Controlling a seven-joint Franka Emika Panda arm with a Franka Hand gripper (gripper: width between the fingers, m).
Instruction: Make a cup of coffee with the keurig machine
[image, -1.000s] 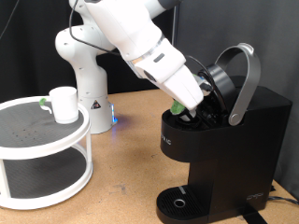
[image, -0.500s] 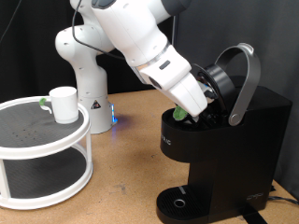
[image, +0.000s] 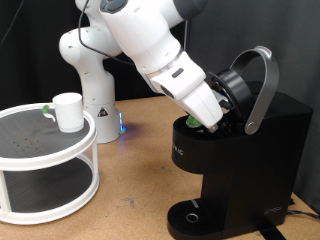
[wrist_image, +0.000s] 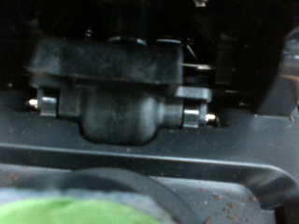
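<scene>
**Q:** What sits nearest the front edge of the tabletop?

**Me:** The keurig machine, black and boxy, stands at the front right of the wooden table, its round drip base closest to the front edge. Its silver-grey arched lid handle is tipped up and back, so the brew chamber is open.

**Q:** And your claw?

**Me:** My gripper is down at that open chamber, just behind the machine's front face. A green-topped pod shows right at my fingertips, at the chamber's mouth. I can't tell whether my fingers are spread or pinching it; my own white wrist hides them. In the wrist view I'm close up against dark machine parts: a black rounded housing with small metal pins either side, and a blurred patch of green (presumably that pod's top).

**Q:** Where's the cup?

**Me:** Well apart from me, toward the table's left edge. The white mug stands upright on the top tier of a white two-tier round rack, handle facing left, with a small green thing just beside it. My white base stands behind, toward the back edge.
</scene>
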